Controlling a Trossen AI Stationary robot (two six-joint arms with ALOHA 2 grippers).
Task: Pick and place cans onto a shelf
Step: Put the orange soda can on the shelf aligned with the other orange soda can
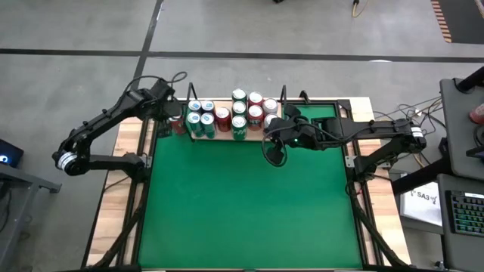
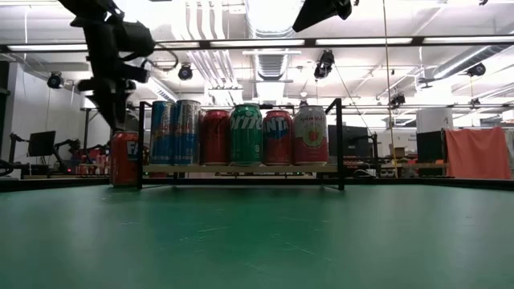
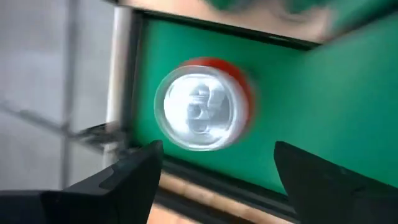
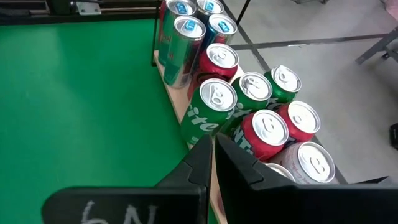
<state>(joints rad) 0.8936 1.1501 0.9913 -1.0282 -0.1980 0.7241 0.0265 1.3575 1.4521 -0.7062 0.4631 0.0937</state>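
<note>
Shelf (image 1: 227,137) at table's (image 1: 249,211) twelve o'clock edge, cans (image 1: 239,113) packed upright on it, lone can (image 1: 177,125) on table just beside shelf's nine o'clock end, left gripper (image 1: 175,113) above that can, right gripper (image 1: 274,130) by shelf's three o'clock end.

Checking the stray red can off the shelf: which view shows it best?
Left wrist view: the red can is near the middle of the frame, top-down between the open left gripper. Low view shows its side beside the shelf; high view, partly hidden.
</note>
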